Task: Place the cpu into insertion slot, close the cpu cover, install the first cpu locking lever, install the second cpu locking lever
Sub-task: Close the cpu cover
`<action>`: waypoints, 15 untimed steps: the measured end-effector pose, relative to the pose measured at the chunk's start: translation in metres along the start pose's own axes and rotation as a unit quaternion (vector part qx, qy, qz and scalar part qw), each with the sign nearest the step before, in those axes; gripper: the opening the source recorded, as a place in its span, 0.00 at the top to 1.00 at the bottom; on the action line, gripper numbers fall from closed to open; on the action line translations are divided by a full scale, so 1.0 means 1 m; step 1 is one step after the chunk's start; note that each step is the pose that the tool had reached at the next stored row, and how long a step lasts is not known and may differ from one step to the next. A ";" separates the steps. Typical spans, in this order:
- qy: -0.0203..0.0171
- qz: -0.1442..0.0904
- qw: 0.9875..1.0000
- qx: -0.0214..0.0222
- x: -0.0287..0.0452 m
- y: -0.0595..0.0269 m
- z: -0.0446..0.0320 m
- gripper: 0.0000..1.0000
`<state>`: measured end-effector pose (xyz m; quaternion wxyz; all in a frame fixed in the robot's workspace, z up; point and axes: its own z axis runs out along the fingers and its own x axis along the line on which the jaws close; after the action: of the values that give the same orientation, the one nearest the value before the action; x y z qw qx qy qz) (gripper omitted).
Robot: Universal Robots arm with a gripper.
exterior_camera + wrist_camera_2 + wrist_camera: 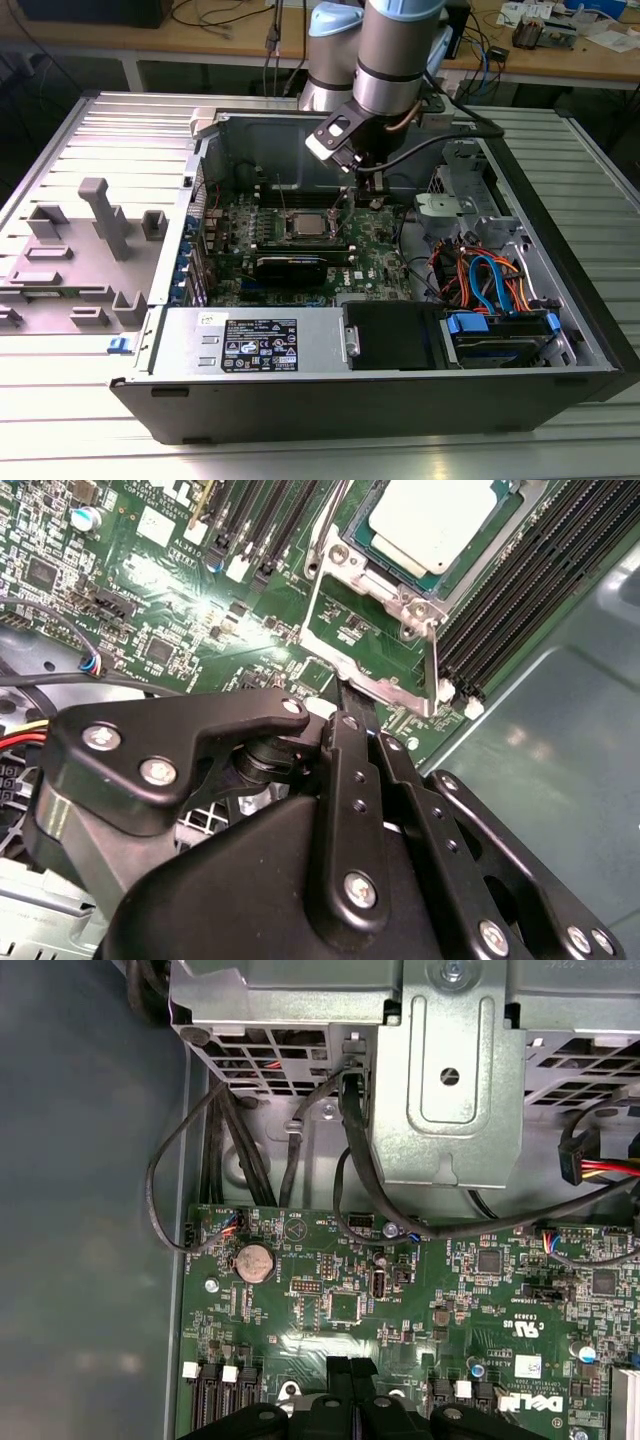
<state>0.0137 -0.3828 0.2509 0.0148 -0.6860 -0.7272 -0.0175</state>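
Second wrist view has the cpu (435,525) lying in the insertion slot (385,687) and the tool (362,725) pinched narrow just beside its silvery rim, whereas the exterior view takes in the whole open computer case (400,395) on the slatted table (60,435).

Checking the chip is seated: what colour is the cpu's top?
Pale silvery grey; the cpu shows best in the second wrist view.

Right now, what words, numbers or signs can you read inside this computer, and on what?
The label on the grey metal box: print too small to read.
The white lettering on the green circuit board: "DELL", the finer print too small to read.
The small white sticker on that board: blurred, unreadable.
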 end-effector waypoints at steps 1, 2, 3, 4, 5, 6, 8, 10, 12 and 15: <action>0.000 0.000 1.000 0.000 0.0000 -0.0006 0.0001 0.89; 0.000 0.000 1.000 0.000 0.0001 -0.0010 0.0001 0.89; 0.000 0.000 1.000 0.000 0.0001 -0.0012 0.0001 0.89; 0.000 0.000 1.000 0.000 0.0001 -0.0016 0.0002 0.89; 0.000 0.000 1.000 0.000 0.0001 -0.0020 0.0002 0.89; 0.000 0.000 1.000 0.000 0.0001 -0.0024 0.0002 0.89; 0.000 0.000 1.000 0.000 0.0002 -0.0034 0.0004 0.89; 0.000 0.000 1.000 0.000 0.0002 -0.0042 0.0005 0.89; 0.000 0.000 1.000 0.000 0.0003 -0.0051 0.0007 0.89; 0.000 0.000 1.000 0.000 0.0004 -0.0070 0.0010 0.89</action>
<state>0.0066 -0.3828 0.2499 0.0147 -0.6861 -0.7272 -0.0175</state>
